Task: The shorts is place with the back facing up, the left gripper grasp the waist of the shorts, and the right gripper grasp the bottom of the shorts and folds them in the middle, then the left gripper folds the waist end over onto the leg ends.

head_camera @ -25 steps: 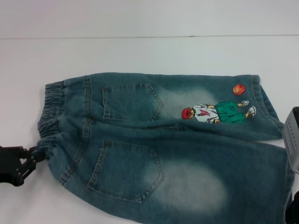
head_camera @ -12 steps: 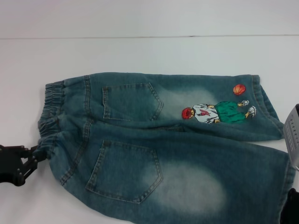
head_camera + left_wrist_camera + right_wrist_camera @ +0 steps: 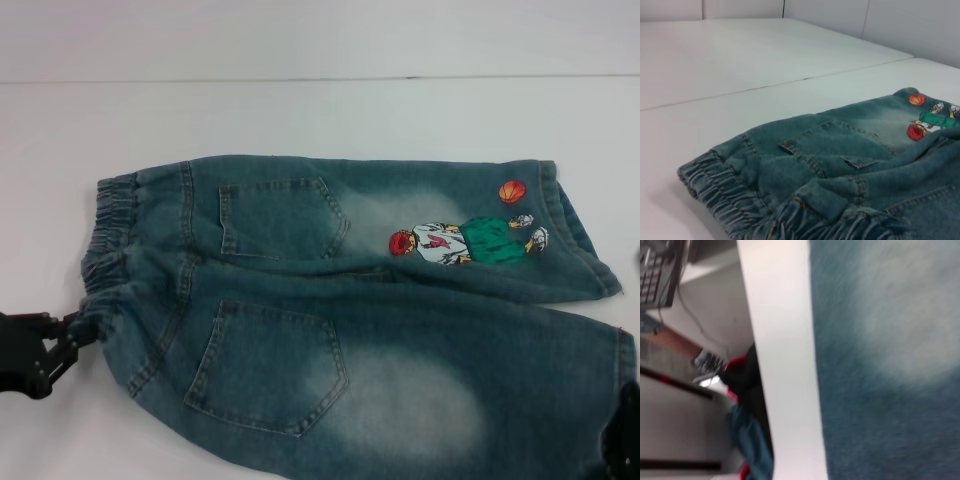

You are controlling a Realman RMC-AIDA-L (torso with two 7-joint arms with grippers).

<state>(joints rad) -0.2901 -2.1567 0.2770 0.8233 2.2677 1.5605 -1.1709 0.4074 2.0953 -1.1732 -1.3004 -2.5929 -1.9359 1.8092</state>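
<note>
Head view showed the shorts [image 3: 350,310] flat on the white table [image 3: 300,110], waist [image 3: 105,235] left. Left gripper [image 3: 70,335] pinched the waist's near corner. Right gripper [image 3: 625,440], its state unclear, needed a firm near-hem hold before lifting.

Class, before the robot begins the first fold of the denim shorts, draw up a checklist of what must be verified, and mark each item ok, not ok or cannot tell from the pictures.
1. The shorts lie back up, both patch pockets showing: ok.
2. The left gripper is at the waist of the shorts, its tips on the puckered near corner: ok.
3. Left gripper firmly clamped on the cloth: cannot tell, though the band bunches at its tips.
4. The right gripper is at the bottom of the shorts: only a dark edge shows at the near hem, but ok.
5. Right gripper holds the hem: cannot tell.
6. The table beyond the shorts offers bare room: ok.
</note>
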